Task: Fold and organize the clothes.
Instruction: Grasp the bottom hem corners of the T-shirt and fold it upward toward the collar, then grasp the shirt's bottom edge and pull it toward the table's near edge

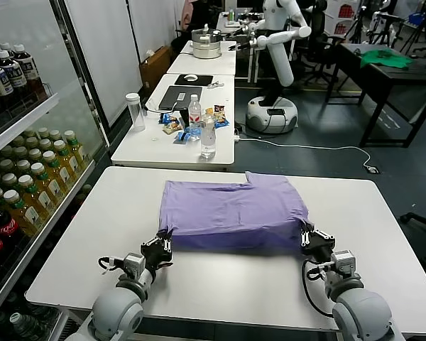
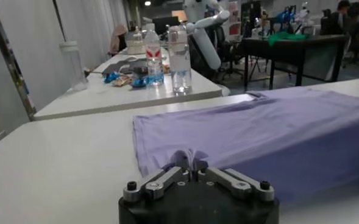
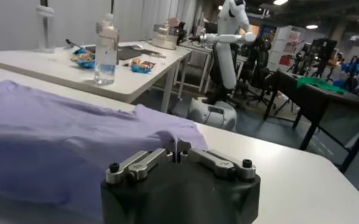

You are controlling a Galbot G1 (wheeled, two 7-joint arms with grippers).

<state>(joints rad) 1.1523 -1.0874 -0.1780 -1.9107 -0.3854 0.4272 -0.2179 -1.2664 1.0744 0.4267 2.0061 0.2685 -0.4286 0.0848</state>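
The lavender T-shirt (image 1: pixel 234 213) lies spread across the middle of the white bench (image 1: pixel 78 241), already doubled over, with its near edge facing the robot. The left gripper (image 1: pixel 161 248) has its jaws closed on the near left corner of that edge, and the right gripper (image 1: pixel 311 238) has its jaws closed on the near right corner.

The step in hand looks like carrying the near edge over for another fold. To do it well, both arms should lift together and keep level, holding the edge taut between them so the thin fabric does not sag or twist. They should travel straight toward the far edge, then lower and release only when the corners line up.

The head view shows both corners and the shirt's whole outline at once. The left wrist view shows a small tuft of fabric (image 2: pixel 185 159) bunched between the closed jaws, confirming the pinch. The right wrist view shows only a thin sliver of cloth (image 3: pixel 177 148) at its jaws, so that hold seems slighter and could slip.
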